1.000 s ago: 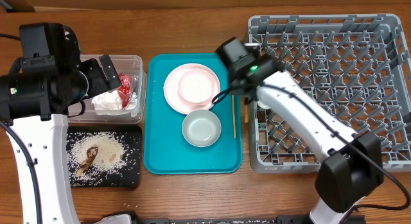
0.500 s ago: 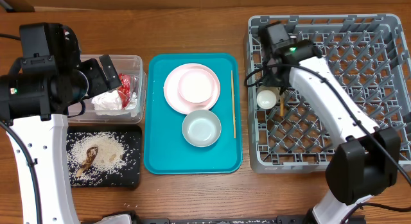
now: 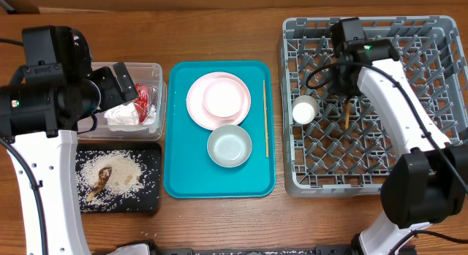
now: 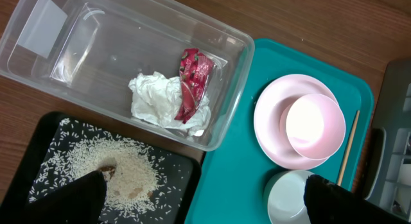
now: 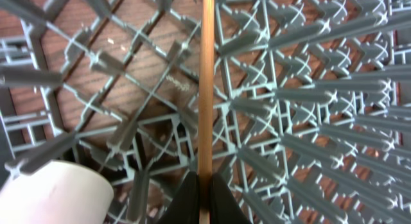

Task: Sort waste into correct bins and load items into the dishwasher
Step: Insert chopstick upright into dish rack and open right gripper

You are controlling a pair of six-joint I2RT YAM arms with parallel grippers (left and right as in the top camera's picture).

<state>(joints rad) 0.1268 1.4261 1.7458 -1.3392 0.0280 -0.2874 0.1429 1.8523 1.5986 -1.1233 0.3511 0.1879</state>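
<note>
**Asker:** What are you holding, and where is it?

**Robot:** My right gripper (image 5: 204, 189) is clamped tight on one wooden chopstick (image 5: 206, 83), pinched near its end. In the right wrist view the stick runs straight from six o'clock up to twelve. It is over the grey dish rack (image 3: 380, 22), at three o'clock of the white cup (image 3: 303, 109) lying there. I cannot tell whether its tip touches the grid.

**Asker:** How will it handle?

**Robot:** I judge it light, stiff and thin. It looks smooth enough to swivel between my pads, so a firm pinch suits it. It could slip down through the grid.

**Asker:** And your other hand?

**Robot:** My left gripper (image 4: 205, 185) is spread wide and holds nothing, above the clear tub (image 4: 96, 44). The second chopstick (image 3: 266, 118) lies on the teal tray (image 3: 183, 167), at nine o'clock of the rack.
</note>
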